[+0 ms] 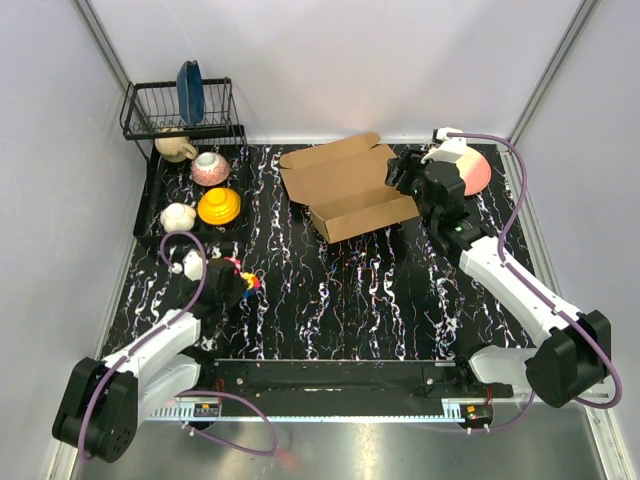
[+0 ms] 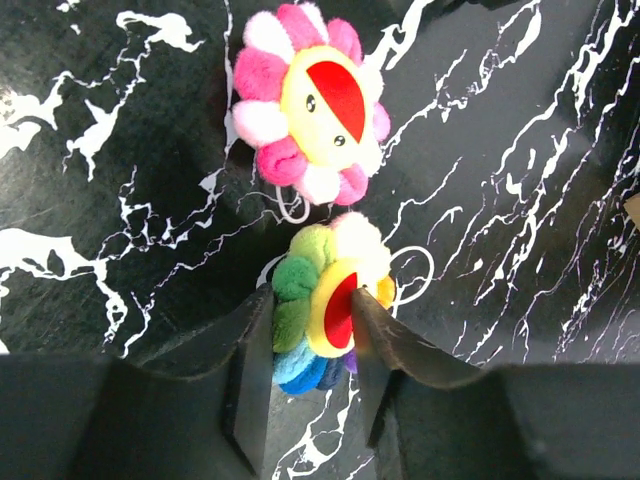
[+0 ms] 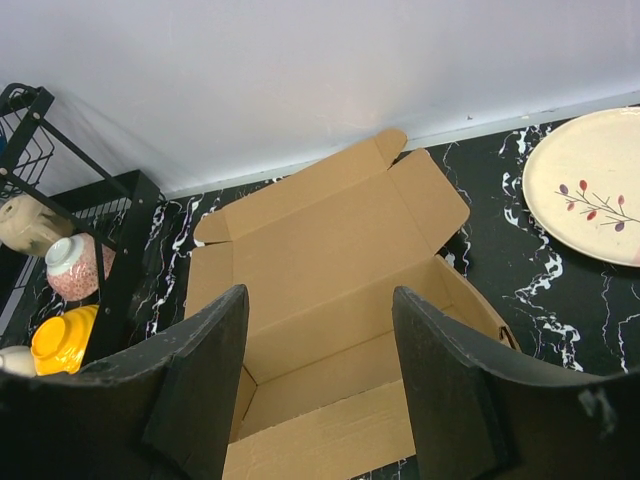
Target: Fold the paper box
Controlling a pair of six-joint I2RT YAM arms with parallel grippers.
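- Open box point(image 1: 350, 190) sits far centre of table point(image 1: 330, 300), near plate point(image 3: 590, 185).
- Empty right claw point(image 3: 320, 298) hangs spread over it.
- Off-task: left claw point(image 2: 311, 300) pinches rainbow plush point(image 2: 320, 270).
- Risk: a one-claw fold shoves box into plate.

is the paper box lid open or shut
Open: the paper box has its lid laid back flat, flaps spread, and its empty inside shows.

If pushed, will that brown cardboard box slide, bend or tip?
Likely slides: the paper box looks thin, empty and light on the smooth table. Its open lid probably flexes at the creases. Low and wide, it seems unlikely to tip.
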